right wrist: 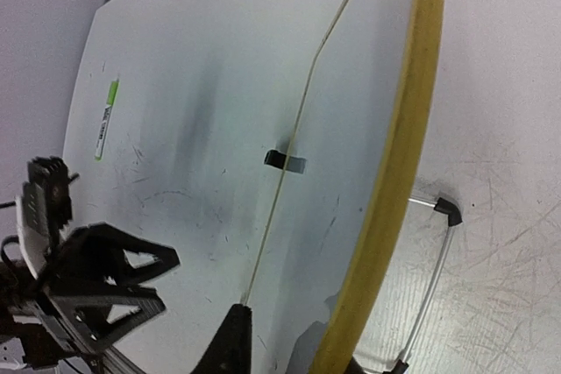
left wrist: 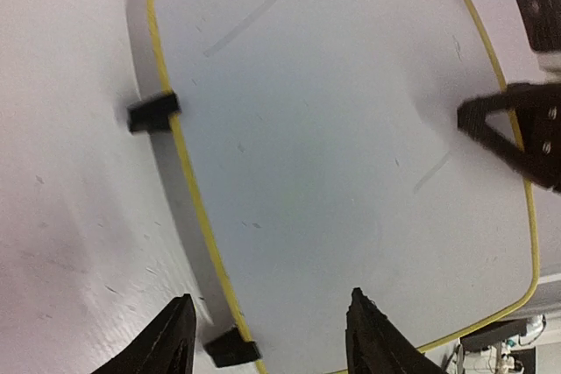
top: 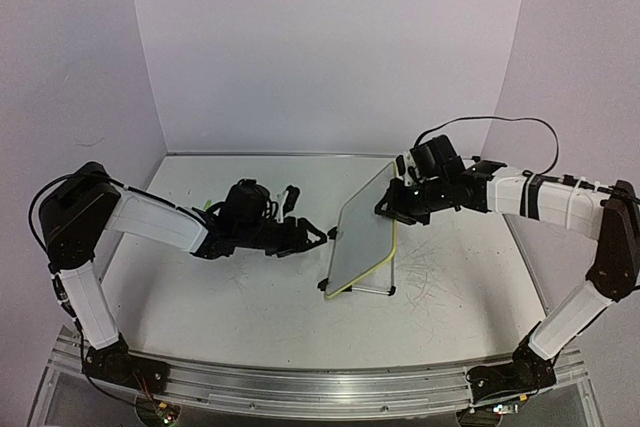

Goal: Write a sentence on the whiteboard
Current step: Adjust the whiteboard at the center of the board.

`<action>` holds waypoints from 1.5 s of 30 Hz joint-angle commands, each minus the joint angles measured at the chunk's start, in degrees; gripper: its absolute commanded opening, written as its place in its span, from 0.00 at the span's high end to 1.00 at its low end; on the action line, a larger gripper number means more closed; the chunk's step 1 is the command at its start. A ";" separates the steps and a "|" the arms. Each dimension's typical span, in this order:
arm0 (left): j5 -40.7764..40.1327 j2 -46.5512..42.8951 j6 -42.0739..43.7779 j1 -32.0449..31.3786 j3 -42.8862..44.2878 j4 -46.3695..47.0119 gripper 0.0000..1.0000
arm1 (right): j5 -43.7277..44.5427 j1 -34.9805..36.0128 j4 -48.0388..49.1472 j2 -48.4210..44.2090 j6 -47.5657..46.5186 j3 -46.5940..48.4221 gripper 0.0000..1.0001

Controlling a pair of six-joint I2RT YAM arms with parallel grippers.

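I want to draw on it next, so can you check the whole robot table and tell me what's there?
Surface: white tabletop, grey scuffs right of the board.
Job's things: whiteboard propped on its wire stand; no sentence seen on it.
Clutter: green-and-white marker-like stick lying flat.
Grippers: left gripper open, empty, facing the board; right gripper seemingly pinching its top rim.
Cables: black cable looping over the right arm.
Surroundings: plain pale walls.

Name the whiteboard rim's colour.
The whiteboard rim is yellow, clearest in the right wrist view.
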 commanded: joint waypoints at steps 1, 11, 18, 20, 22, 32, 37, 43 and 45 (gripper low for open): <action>-1.27 -2.95 7.12 4.11 -0.51 0.96 0.34 | 1.45 0.38 -4.43 -3.33 -2.29 2.33 0.94; -7.57 -0.21 21.83 3.81 2.68 1.25 0.36 | -0.21 0.39 -11.29 -7.89 -6.40 1.88 1.00; -4.19 4.74 29.78 1.77 1.59 9.10 0.49 | -6.98 0.33 -11.60 -2.69 -12.04 5.06 1.00; -2.74 6.18 31.12 1.76 2.57 9.68 0.57 | -8.00 0.32 -14.67 0.53 -15.82 7.58 1.00; -3.21 6.48 31.55 1.74 2.86 10.43 0.59 | -7.73 0.04 -16.61 3.09 -19.41 8.97 1.00; -16.44 -3.11 18.50 1.96 -6.82 12.13 0.51 | -26.12 -1.10 -21.97 13.03 -45.13 16.81 1.00; -17.83 -13.93 11.72 2.74 -15.00 12.15 0.40 | -27.59 -1.11 -29.21 21.34 -55.87 26.29 1.00; -18.50 -24.74 9.84 3.89 -20.21 10.68 0.29 | -26.63 -1.08 -34.22 25.84 -60.57 35.30 0.80; -18.07 -25.53 10.14 4.30 -20.00 9.78 0.27 | -25.33 -1.07 -33.03 25.18 -59.02 35.69 0.62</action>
